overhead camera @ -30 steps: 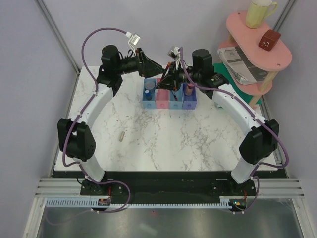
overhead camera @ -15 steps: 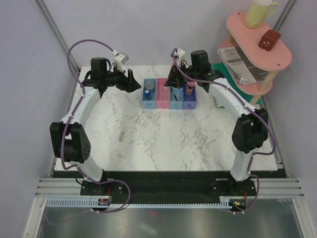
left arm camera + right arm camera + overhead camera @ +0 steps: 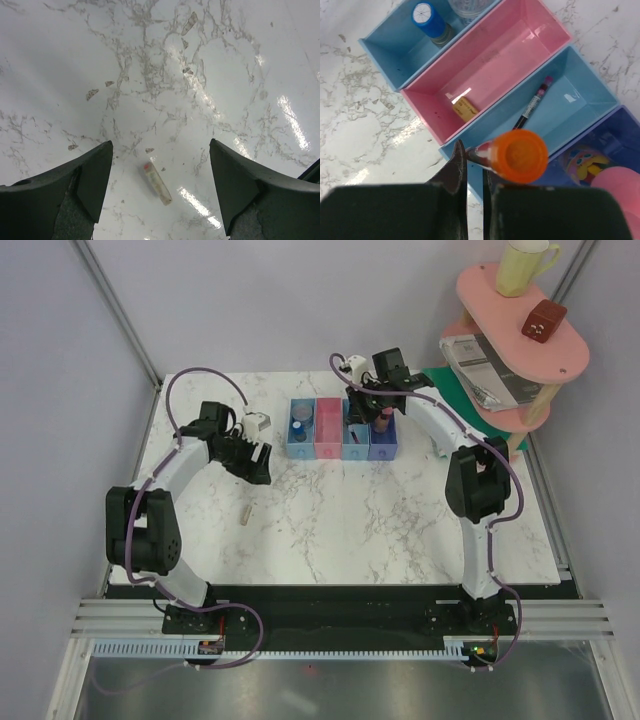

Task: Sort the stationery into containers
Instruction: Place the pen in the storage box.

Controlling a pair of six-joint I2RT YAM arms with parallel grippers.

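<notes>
White marble tabletop (image 3: 330,530) between pale grey walls (image 3: 300,300), pink two-tier shelf (image 3: 500,325) at the far right corner.

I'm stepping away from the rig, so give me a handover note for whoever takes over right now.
Left claw: open, above the stick on the table.
Right claw: shut on the red pen, over the light blue bin.
Done: blue cylinder in blue bin, dark pen in light blue bin, pink-capped tube in purple bin.
To do: drop the red pen, bin the stick.
</notes>
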